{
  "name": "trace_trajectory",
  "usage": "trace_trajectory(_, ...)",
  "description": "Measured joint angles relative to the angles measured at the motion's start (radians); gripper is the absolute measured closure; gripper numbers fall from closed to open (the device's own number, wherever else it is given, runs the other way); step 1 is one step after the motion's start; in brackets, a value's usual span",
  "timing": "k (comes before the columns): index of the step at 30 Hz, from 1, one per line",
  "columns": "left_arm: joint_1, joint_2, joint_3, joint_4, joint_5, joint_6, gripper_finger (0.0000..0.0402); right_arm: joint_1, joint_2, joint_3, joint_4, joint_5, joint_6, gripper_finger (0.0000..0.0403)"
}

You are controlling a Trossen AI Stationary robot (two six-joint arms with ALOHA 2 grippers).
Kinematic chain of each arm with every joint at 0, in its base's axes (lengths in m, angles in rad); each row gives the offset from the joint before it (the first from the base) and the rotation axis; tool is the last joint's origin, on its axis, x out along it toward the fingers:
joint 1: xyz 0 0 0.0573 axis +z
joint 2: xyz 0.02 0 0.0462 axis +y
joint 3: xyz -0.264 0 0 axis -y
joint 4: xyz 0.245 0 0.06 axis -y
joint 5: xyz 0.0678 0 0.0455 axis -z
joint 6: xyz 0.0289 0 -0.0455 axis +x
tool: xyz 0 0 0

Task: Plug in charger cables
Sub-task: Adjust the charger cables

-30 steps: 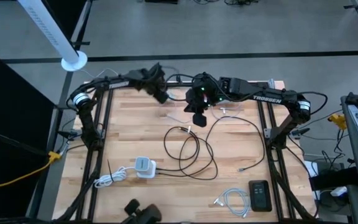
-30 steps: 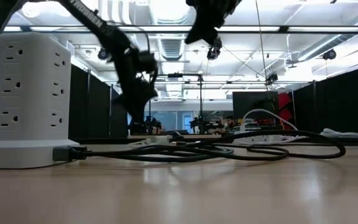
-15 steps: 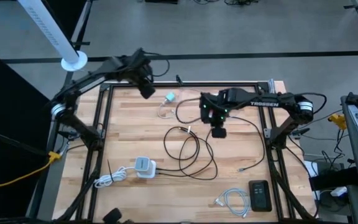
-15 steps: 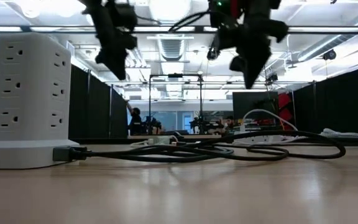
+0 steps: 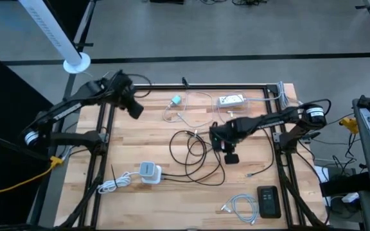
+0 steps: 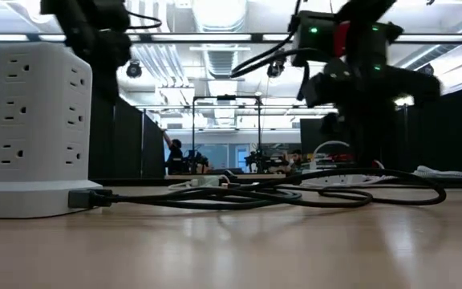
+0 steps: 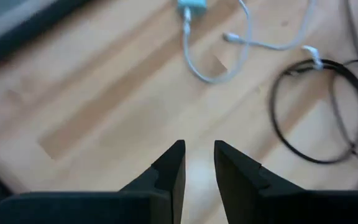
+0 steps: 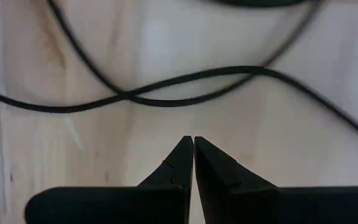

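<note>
High view shows the right gripper (image 5: pixel 230 156) hanging over the middle of the wooden surface (image 5: pixel 140 131). Its jaws are pressed tight together and hold nothing. The long black cable (image 5: pixel 201 154) lies in loops just beside these jaws and under them. In the right wrist view, two strands of this black cable (image 8: pixel 166 93) cross on the wood just ahead of the right fingers (image 8: pixel 179 163).

The left gripper (image 5: pixel 135 109) hangs near the far left side of the surface, well apart from the right one. Its jaws are a little bit apart and hold nothing. In the left wrist view, a short white cable (image 7: pixel 229 53) with a light blue plug (image 7: pixel 193 7) lies on the wood ahead of the left fingers (image 7: pixel 169 171). A loop of black cable (image 7: pixel 316 112) lies beside it.

A white power tower (image 5: pixel 149 171) with a bundled white cord (image 5: pixel 116 183) sits on the near side of the surface, well apart from both jaws. A coiled white cable (image 5: pixel 239 206) lies by a black box (image 5: pixel 268 201) near the corner, past the right jaws. In the low view, the white power tower (image 6: pixel 34 132) stands close to the camera, with a black plug (image 6: pixel 87 197) at its base.
</note>
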Motion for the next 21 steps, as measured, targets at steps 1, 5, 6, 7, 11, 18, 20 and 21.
trace_trajectory(1,-0.003,-0.024,-0.021,0.000,0.026,-0.022,0.0336,0.021,0.003,-0.014,0.029,0.010,0.015,0.0403)
trace_trajectory(5,-0.013,-0.105,-0.068,0.009,0.073,-0.062,0.0336,0.100,0.044,-0.042,0.211,0.167,0.050,0.0403)
trace_trajectory(6,-0.013,-0.119,-0.079,0.019,0.073,-0.059,0.0336,0.114,0.068,-0.036,0.282,0.207,0.051,0.0403)
trace_trajectory(7,-0.013,-0.130,-0.089,0.033,0.073,-0.057,0.0336,0.124,0.100,-0.019,0.340,0.234,0.059,0.0403)
trace_trajectory(11,-0.014,-0.148,-0.098,0.082,0.074,-0.042,0.0336,0.134,0.286,0.165,0.435,0.285,0.129,0.0403)
trace_trajectory(18,-0.018,-0.151,-0.098,0.020,0.116,0.056,0.0336,0.142,0.626,0.739,0.316,0.252,0.167,0.0403)
trace_trajectory(20,-0.019,-0.156,-0.098,-0.026,0.116,0.093,0.0336,0.150,0.664,0.881,0.131,0.253,0.178,0.0403)
trace_trajectory(21,-0.020,-0.160,-0.099,-0.048,0.116,0.104,0.0336,0.156,0.667,0.935,0.033,0.258,0.181,0.0403)
